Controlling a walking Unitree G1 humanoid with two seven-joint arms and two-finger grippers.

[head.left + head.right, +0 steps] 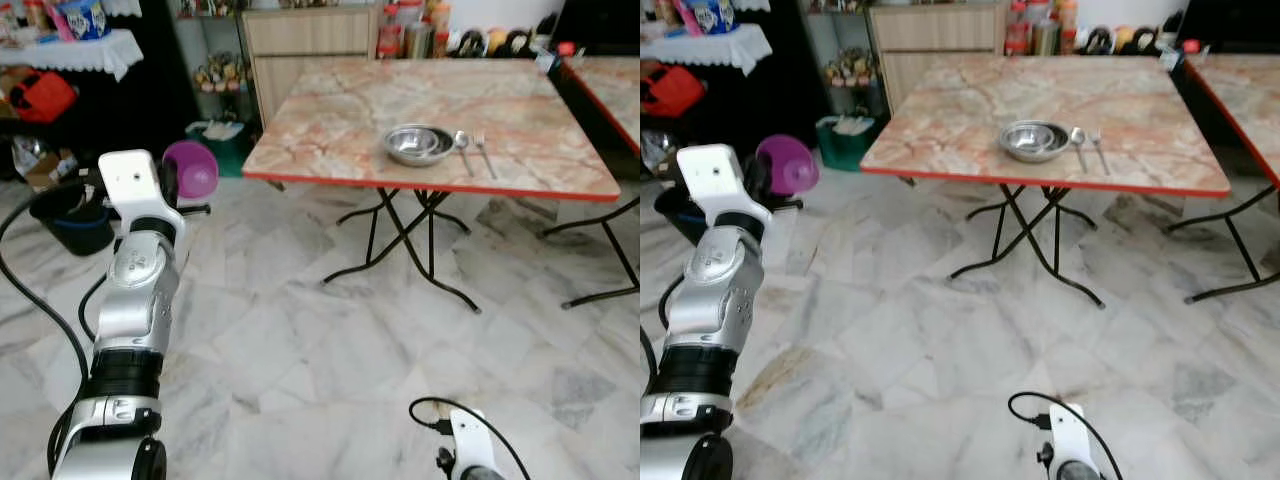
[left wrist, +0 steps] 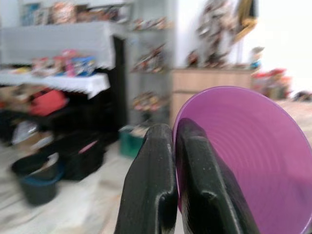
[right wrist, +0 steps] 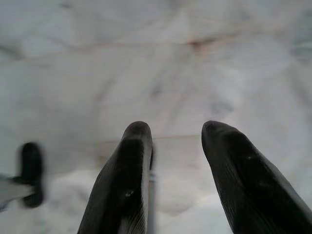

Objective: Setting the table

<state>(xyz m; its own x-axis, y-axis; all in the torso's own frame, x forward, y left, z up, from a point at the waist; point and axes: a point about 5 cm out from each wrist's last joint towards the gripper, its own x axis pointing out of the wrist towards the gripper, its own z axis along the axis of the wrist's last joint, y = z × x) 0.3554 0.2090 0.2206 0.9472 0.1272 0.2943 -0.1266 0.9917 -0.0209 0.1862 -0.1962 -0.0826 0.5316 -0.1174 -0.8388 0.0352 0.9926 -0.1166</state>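
My left gripper (image 2: 174, 141) is shut on the rim of a purple plastic bowl (image 1: 192, 168), held up in front of me at the left, well short of the table. The bowl's inside (image 2: 248, 161) faces the left wrist camera. A marble-patterned folding table (image 1: 330, 130) with a red edge stands ahead to the right. On it sit a steel bowl (image 1: 418, 144), a spoon (image 1: 462, 148) and a fork (image 1: 484, 152) side by side. My right gripper (image 3: 176, 139) hangs low, open, over the marble floor with nothing between its fingers.
A second table (image 1: 612, 90) stands at the far right. A wooden cabinet (image 1: 305, 50) with figurines on top is behind the table. Dark tubs (image 1: 75, 215) and cluttered shelves (image 1: 75, 45) line the left side. White marble floor (image 1: 320, 350) lies between me and the table.
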